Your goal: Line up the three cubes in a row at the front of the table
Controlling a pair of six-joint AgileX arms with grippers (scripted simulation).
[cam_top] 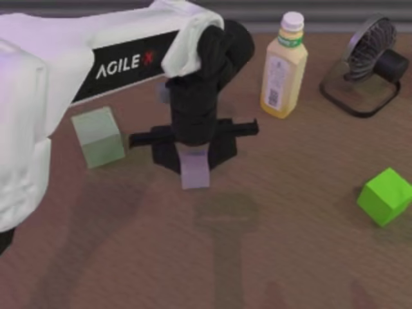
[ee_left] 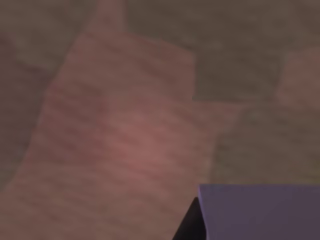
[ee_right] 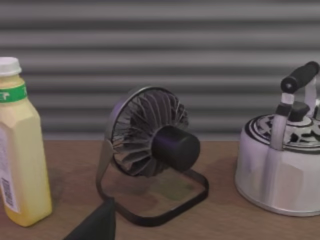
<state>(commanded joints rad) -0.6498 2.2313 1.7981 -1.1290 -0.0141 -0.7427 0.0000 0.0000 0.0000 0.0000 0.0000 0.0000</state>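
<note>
My left gripper (cam_top: 195, 161) is shut on the small lavender cube (cam_top: 195, 170) and holds it above the table (cam_top: 290, 257), left of the middle. In the left wrist view the lavender cube (ee_left: 260, 212) sits against a black finger (ee_left: 192, 227). The large pale sage-green cube (cam_top: 98, 136) rests just left of that gripper. At the right edge lies the bright lime-green cube (cam_top: 386, 196). My right arm is outside the top view; only a dark tip of my right gripper (ee_right: 97, 222) shows in its wrist view.
A yellow juice bottle (cam_top: 283, 67) and a small black desk fan (cam_top: 367, 58) stand at the back right, near the grey ribbed strip (cam_top: 322, 13). A white kettle (ee_right: 280, 165) stands beside the fan. The left arm's shadow falls across the front.
</note>
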